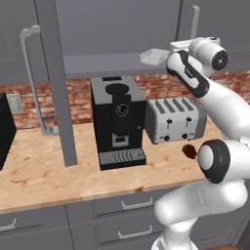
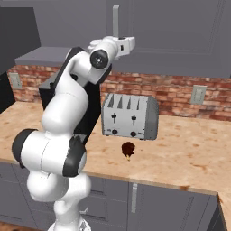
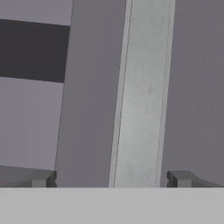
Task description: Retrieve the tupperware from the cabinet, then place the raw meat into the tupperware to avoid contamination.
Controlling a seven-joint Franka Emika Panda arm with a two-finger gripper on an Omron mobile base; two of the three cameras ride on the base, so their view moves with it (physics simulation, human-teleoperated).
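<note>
The tupperware (image 1: pixel 155 56), a small pale container, sits on the bottom shelf of the grey cabinet (image 1: pixel 97 63), whose left door (image 1: pixel 58 73) stands swung out. My gripper (image 1: pixel 177 47) is raised just right of the tupperware, at the foot of the shut right door's vertical bar handle (image 1: pixel 195 22). In the hand view the gripper (image 3: pixel 111 179) is open and the pale handle (image 3: pixel 140 96) runs between its fingertips (image 3: pixel 181 178), closer to the right one. The raw meat (image 1: pixel 189 151) (image 2: pixel 128 150) lies on the counter in front of the toaster. The gripper (image 2: pixel 130 43) holds nothing.
A silver toaster (image 1: pixel 176 119) (image 2: pixel 130 116) and a black coffee machine (image 1: pixel 118 122) stand on the wooden counter (image 1: pixel 44 171) under the cabinet. The open door's edge hangs over the counter's left part. Grey drawers (image 1: pixel 127 205) run below. A brick wall (image 2: pixel 180 90) backs the counter.
</note>
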